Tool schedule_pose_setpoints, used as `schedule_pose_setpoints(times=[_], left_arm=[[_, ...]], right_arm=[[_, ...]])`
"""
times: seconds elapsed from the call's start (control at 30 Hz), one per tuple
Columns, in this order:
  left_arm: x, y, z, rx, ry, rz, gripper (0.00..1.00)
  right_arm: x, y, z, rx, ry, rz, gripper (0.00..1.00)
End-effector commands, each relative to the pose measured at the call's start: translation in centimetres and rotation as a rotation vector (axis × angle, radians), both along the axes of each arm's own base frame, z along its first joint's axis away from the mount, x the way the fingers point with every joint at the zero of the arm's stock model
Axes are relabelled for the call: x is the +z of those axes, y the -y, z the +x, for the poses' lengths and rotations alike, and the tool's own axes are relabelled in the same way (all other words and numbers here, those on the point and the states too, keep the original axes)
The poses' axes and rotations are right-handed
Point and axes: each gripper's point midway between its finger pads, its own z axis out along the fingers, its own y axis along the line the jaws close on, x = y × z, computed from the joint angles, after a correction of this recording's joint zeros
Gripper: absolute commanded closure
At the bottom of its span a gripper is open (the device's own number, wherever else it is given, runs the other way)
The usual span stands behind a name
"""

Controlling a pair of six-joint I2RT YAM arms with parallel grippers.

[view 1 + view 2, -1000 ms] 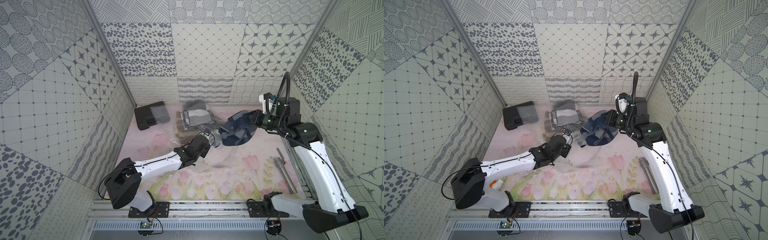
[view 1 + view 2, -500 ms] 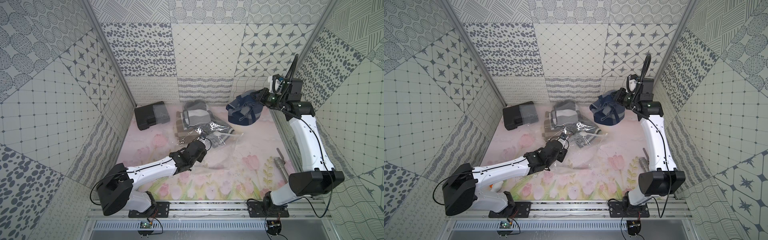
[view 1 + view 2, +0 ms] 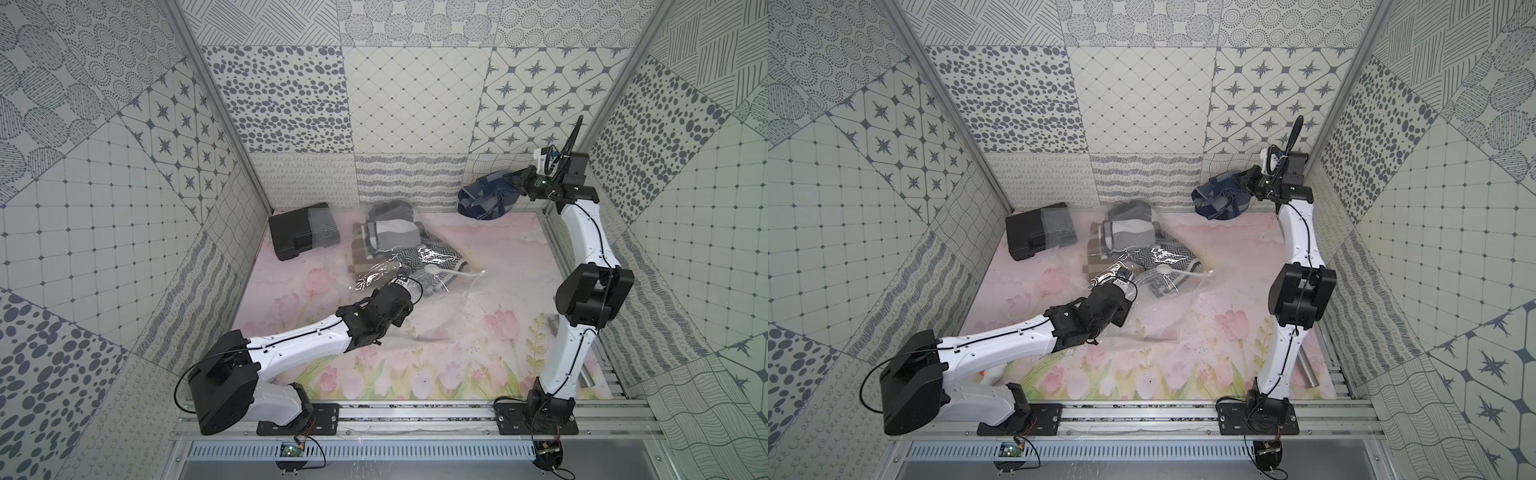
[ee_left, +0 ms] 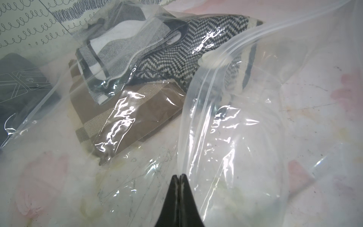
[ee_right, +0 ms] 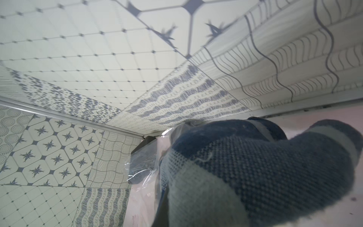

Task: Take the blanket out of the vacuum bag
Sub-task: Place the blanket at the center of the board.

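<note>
A wide clear vacuum bag point(image 3: 446, 291) lies on the floral tabletop point(image 3: 457, 365), with folded fabrics point(image 3: 386, 237) inside. The navy blanket point(image 3: 484, 201) hangs outside it near the far right corner, clamped in the right gripper point(image 3: 518, 184). The left gripper point(image 4: 179, 176), closed, pins the bag's zip edge point(image 4: 196, 94), likely anchoring it.

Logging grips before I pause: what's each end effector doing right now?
Left end effector: closed, pinching the vacuum bag edge.
Right end effector: closed on the navy blanket.

blanket point(image 3: 485, 203): navy, grey bands | vacuum bag point(image 4: 225, 133): clear | knit point(image 4: 176, 59): black-white zigzag | case point(image 3: 291, 237): black | mat point(image 3: 415, 374): pink tulips
</note>
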Motion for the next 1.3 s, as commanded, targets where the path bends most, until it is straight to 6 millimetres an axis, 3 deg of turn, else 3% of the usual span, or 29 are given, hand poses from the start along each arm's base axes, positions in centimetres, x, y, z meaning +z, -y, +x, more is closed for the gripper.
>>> schedule_pose_setpoints(times=[0.0, 0.17, 0.3, 0.5, 0.63, 0.73, 0.87, 0.97, 1.17, 1.27], left_arm=[[0.1, -1.0, 0.6, 0.058, 0.021, 0.058, 1.00], [-0.5, 1.2, 1.3, 0.009, 0.004, 0.066, 1.00], [-0.7, 2.6, 1.8, -0.030, -0.004, 0.070, 1.00], [-0.6, 3.3, 1.7, -0.066, -0.004, 0.064, 1.00], [-0.6, 3.3, 1.3, -0.093, -0.014, 0.071, 1.00], [-0.2, 3.3, 1.1, -0.118, -0.008, 0.086, 1.00], [0.2, 3.1, 1.6, -0.120, 0.008, 0.094, 1.00], [0.3, 3.2, 1.8, -0.107, 0.014, 0.075, 1.00], [-0.1, 3.5, 1.8, -0.099, 0.002, 0.051, 1.00], [-0.2, 3.5, 1.8, -0.107, 0.006, 0.057, 1.00]], right_arm=[[5.5, -1.0, -1.0, 0.073, 0.149, -0.045, 1.00], [3.6, -1.7, -3.4, 0.118, 0.096, -0.122, 1.00], [0.3, -1.3, -5.7, 0.085, 0.054, -0.146, 1.00], [-6.6, -0.1, -10.1, 0.057, -0.080, -0.198, 1.00], [-12.7, 2.7, -13.6, -0.025, -0.232, -0.212, 1.00], [-15.8, 4.9, -15.8, -0.091, -0.326, -0.232, 1.00], [-14.8, 4.5, -15.7, -0.074, -0.298, -0.179, 1.00], [-11.9, 3.1, -14.3, -0.046, -0.243, -0.163, 1.00], [-5.8, -1.9, -13.1, 0.019, -0.109, -0.181, 1.00], [-3.4, -2.8, -11.7, 0.024, -0.024, -0.193, 1.00]])
